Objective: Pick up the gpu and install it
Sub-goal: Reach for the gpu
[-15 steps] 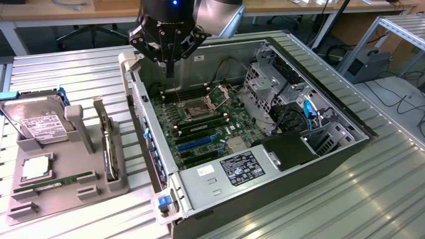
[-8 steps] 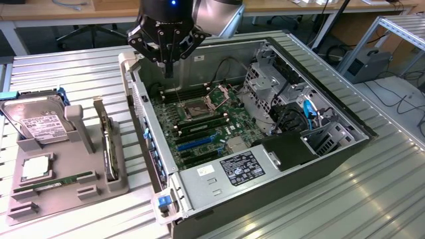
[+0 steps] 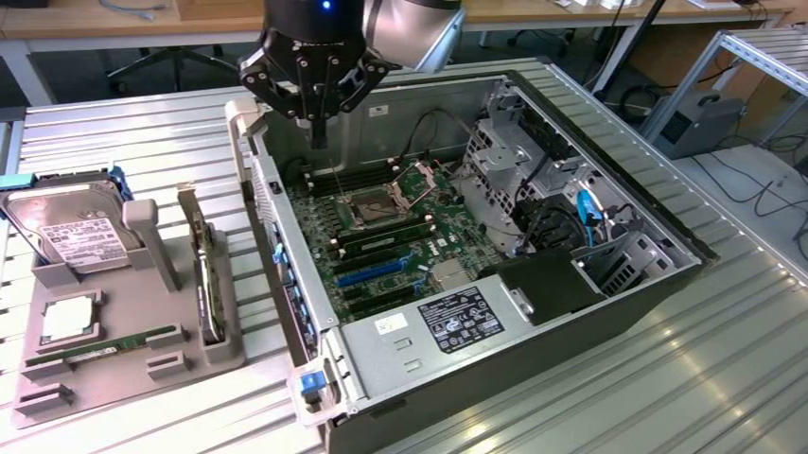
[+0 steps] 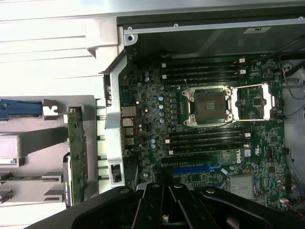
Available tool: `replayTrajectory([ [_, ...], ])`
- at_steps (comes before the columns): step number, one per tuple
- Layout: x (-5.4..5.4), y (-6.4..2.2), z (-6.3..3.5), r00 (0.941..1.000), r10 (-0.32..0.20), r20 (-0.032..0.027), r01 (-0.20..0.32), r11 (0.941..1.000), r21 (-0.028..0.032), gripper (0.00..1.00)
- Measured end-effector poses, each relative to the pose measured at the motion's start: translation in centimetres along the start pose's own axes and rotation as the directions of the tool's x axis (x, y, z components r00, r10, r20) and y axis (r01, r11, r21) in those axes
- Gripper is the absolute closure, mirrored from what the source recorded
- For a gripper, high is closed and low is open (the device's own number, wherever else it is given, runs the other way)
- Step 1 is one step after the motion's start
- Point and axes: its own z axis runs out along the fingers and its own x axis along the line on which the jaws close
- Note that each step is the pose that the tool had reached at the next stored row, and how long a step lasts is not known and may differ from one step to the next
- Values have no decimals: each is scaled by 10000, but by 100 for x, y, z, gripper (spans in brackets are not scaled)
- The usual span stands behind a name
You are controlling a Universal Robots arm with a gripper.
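The gpu [image 3: 202,270] is a thin card standing on edge in a slot of the grey holder [image 3: 114,374], at the exterior view's left, just outside the open computer case [image 3: 631,284]. In the wrist view the gpu [image 4: 77,157] shows edge-on beside the case wall. My gripper [image 3: 318,118] hangs shut and empty above the far left corner of the case, over the motherboard [image 3: 378,236] and well apart from the gpu. Its black fingers [image 4: 157,205] are pressed together.
The holder also carries a silver hard drive [image 3: 76,232], a green RAM stick [image 3: 108,342] and a small silver square chip [image 3: 66,322]. Inside the case are the CPU socket [image 3: 378,203], drive cages [image 3: 518,161], cables and a power supply [image 3: 455,322].
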Motion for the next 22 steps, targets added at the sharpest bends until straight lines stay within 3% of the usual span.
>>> replayTrajectory([
  [22, 53, -4, 0, 10000, 0, 0, 0, 10000, 0, 89],
])
